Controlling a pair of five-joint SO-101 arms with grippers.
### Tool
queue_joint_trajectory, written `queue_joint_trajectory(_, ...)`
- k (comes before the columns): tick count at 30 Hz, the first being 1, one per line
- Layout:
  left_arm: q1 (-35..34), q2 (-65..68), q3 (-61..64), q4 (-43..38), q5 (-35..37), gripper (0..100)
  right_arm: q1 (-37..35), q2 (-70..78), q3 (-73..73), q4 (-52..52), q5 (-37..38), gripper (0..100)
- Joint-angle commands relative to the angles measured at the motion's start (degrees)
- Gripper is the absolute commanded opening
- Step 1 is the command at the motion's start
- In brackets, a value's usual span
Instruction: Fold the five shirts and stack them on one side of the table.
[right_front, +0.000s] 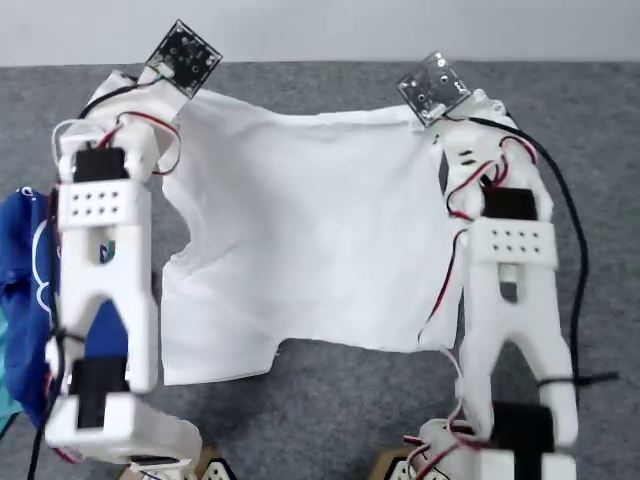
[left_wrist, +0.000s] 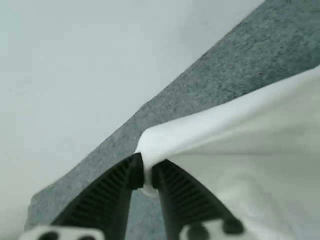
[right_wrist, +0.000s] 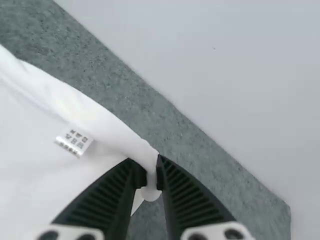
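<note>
Early, we judge — left gripper (left_wrist: 144, 176) and right gripper (right_wrist: 148, 181) clamp corners of the white shirt (right_front: 310, 230), unfolded; blue cloth (right_front: 22, 270) waits aside

Bright, even light, faint soft shadows on the grey table (right_front: 350, 400), white shirt (right_front: 310, 230) washed out

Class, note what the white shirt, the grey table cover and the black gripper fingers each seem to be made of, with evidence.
White shirt: thin soft fabric, matte, probably cotton; it drapes and creases.
Table cover: grey felt or short carpet, by its speckled, fuzzy grain.
Left gripper fingers: black hard plastic, seemingly; ribbed faces, dull sheen.
</note>
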Motion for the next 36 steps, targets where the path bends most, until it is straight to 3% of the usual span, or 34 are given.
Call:
queue_joint_trajectory(1,-0.2,7.5,-10.4,-1.8,-0.4,0,-0.5,4.4,-2.4,-7.1,0.5,0.9)
queue_joint_trajectory(7,-0.2,21.7,-29.1,5.4,-0.4,0,-0.3,15.4,-15.0,-6.3,0.5,0.9)
queue_joint_trajectory(14,2.7,31.6,-45.9,27.1,-0.4,0,-1.7,21.2,-25.3,9.5,0.2,0.9)
queue_joint_trajectory(25,4.9,35.2,-56.8,54.4,-0.7,0,-1.8,21.3,-25.2,32.0,0.1,0.9)
queue_joint_trajectory(30,3.7,31.1,-49.5,54.8,-0.7,0,-1.8,21.1,-25.3,40.4,0.1,0.9)
queue_joint_trajectory(36,4.5,17.3,-25.0,54.7,-5.0,0,-1.9,21.1,-25.4,49.8,0.1,0.9)
